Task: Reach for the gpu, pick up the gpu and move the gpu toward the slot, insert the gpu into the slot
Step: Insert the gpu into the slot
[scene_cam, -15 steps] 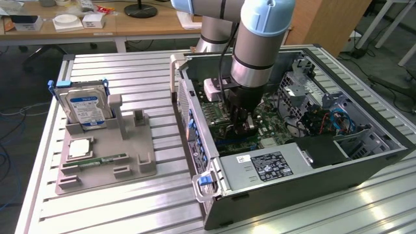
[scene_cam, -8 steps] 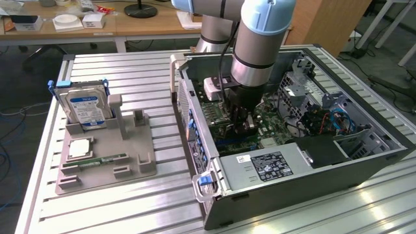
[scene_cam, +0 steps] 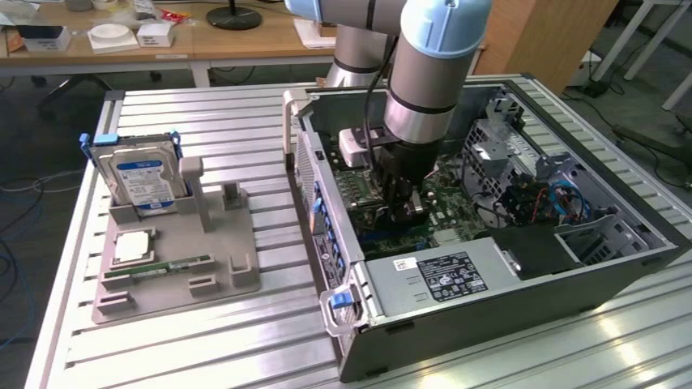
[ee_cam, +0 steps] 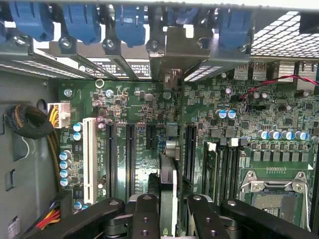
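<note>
In the wrist view the gpu (ee_cam: 168,174) appears edge-on as a thin dark card. Its silvery end bracket (ee_cam: 173,52) stands against the case's rear wall. My gripper (ee_cam: 172,201) is shut on the card, with one black finger (ee_cam: 145,211) on each side of it. The card stands upright over the green motherboard (ee_cam: 139,104), between a short black slot (ee_cam: 149,137) and a long black slot (ee_cam: 190,149). Whatever lies directly under the card is hidden by it. In the exterior view my gripper (scene_cam: 403,209) reaches down inside the open computer case (scene_cam: 487,304).
Blue latches (ee_cam: 79,22) line the case's rear wall. A white slot (ee_cam: 89,159), a cable bundle (ee_cam: 30,122) and the processor socket (ee_cam: 271,191) surround the card. Outside the case, a grey holder (scene_cam: 178,267) carries a blue-labelled hard drive (scene_cam: 146,178) and a memory stick (scene_cam: 162,266).
</note>
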Motion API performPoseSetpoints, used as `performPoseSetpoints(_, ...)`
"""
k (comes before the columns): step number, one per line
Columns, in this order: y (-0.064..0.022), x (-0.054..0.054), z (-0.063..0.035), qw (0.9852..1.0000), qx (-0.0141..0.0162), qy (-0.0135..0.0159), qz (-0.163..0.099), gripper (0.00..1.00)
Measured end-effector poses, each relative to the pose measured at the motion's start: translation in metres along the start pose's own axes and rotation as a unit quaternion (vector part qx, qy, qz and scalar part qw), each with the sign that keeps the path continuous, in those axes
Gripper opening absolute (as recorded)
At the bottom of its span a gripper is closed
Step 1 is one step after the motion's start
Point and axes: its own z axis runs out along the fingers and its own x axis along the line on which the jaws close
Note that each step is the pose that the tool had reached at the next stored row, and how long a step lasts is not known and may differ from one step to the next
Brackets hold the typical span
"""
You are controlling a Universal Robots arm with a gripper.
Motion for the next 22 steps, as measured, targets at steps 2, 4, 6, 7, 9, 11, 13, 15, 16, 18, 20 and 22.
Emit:
performPoseSetpoints(2,0.0,-0.0001,0.0011,1.0,0.0001,-0.0001,0.0,0.26)
performPoseSetpoints(4,0.0,0.0001,0.0031,1.0,-0.0002,0.0005,0.0,0.26)
performPoseSetpoints(6,0.0,0.0002,0.0041,1.0,-0.0002,0.0004,0.0,0.26)
performPoseSetpoints(7,-0.0001,0.0001,0.0043,1.0,-0.0001,0.0002,0.0,0.26)
performPoseSetpoints(9,-0.0001,0.0,0.0044,1.0,0.0,0.0,0.0,0.26)
performPoseSetpoints(11,-0.0001,0.0,0.0039,1.0,0.0001,-0.0002,0.0,0.26)
performPoseSetpoints(13,-0.0002,-0.0002,0.0017,1.0,0.0003,-0.0009,0.0,0.26)
performPoseSetpoints(15,-0.0003,-0.0002,-0.0002,1.0,0.0001,-0.0003,0.0,0.26)
performPoseSetpoints(16,-0.0002,-0.0001,-0.0003,1.0,0.0001,-0.0002,0.0,0.26)
performPoseSetpoints(18,-0.0003,-0.0001,-0.0003,1.0,0.0001,-0.0002,0.0,0.26)
performPoseSetpoints(20,-0.0003,-0.0001,-0.0004,1.0,0.0,-0.0001,0.0,0.26)
performPoseSetpoints(22,-0.0003,-0.0001,-0.0004,1.0,0.0,-0.0001,0.0,0.26)
